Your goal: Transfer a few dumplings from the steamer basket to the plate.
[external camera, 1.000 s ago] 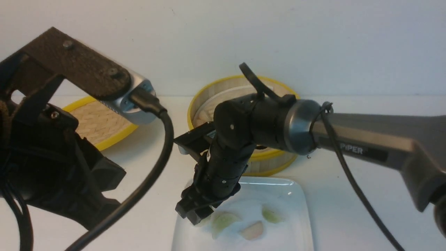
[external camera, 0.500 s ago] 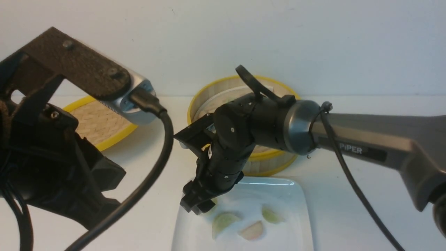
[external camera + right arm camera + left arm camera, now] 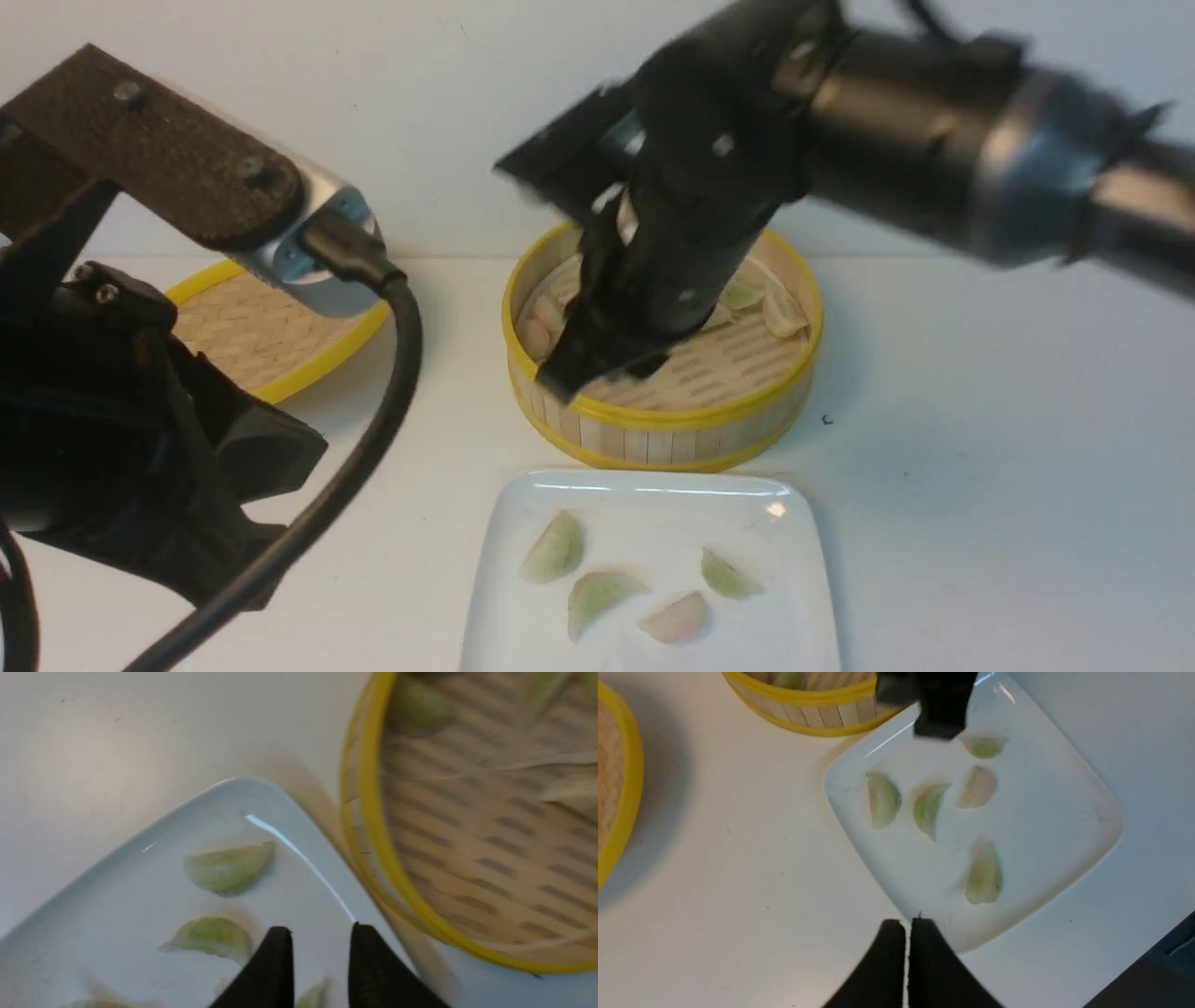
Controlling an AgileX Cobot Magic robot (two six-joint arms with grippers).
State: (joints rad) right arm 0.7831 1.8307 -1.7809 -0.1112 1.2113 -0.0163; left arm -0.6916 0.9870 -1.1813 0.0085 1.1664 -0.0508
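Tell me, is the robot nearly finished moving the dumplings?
Nearly. Done: five dumplings lie on the plate. In hand: nothing; the right gripper hangs over the basket rim, jaws slightly apart and empty, and the left gripper is shut. Left: maybe nothing, since five is a few; more sit in the basket.

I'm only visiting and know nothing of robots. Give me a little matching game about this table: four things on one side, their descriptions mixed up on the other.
Things:
1. plate
2. steamer basket
3. woven lid
4. left pincer

Descriptions:
a. deep, round, slatted floor
b. shut, holding nothing
c. white, square, dumplings lying on it
d. shallow, yellow-rimmed, left of the steamer basket

Pairs: 1-c, 2-a, 3-d, 4-b
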